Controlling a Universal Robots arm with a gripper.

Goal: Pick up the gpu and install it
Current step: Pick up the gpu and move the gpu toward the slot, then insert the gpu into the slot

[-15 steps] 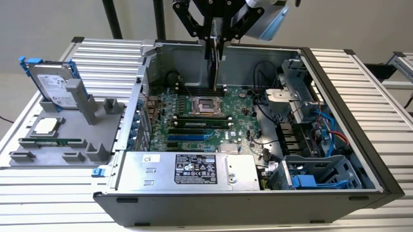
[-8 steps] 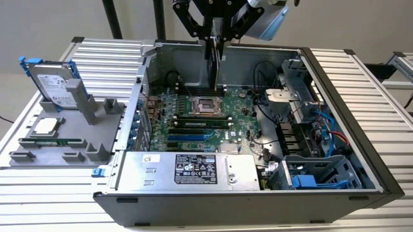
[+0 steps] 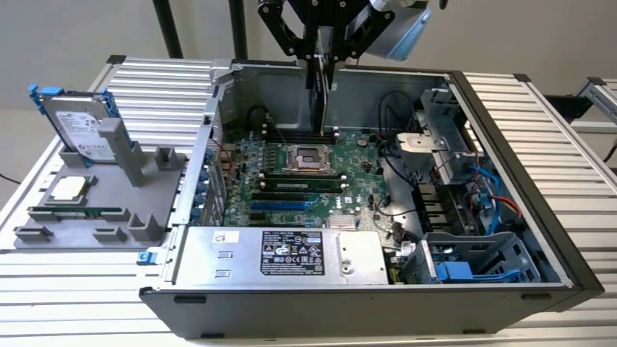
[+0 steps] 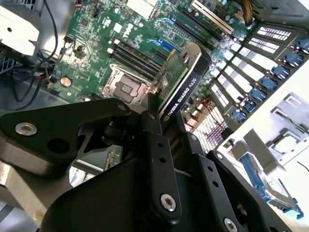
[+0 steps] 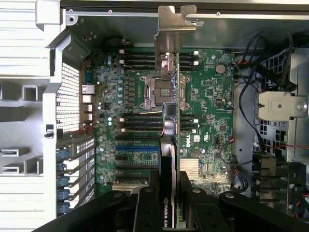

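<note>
1. Your tool (image 3: 324,58) is clamped on the gpu (image 3: 321,97) — in the second wrist view the black fingers (image 4: 154,140) press on both faces of the card.
2. The gpu hangs on edge above the open computer case (image 3: 366,318), over the motherboard (image 3: 289,188) and roughly above the CPU socket (image 3: 311,157).
3. In the first wrist view, its silver bracket (image 5: 174,24) sits at the end away from the tool.
4. On the table (image 3: 77,303), at the exterior view's left, you have a gray fixture (image 3: 106,181) — it holds a hard drive (image 3: 82,126) and a memory stick (image 3: 77,214).
</note>
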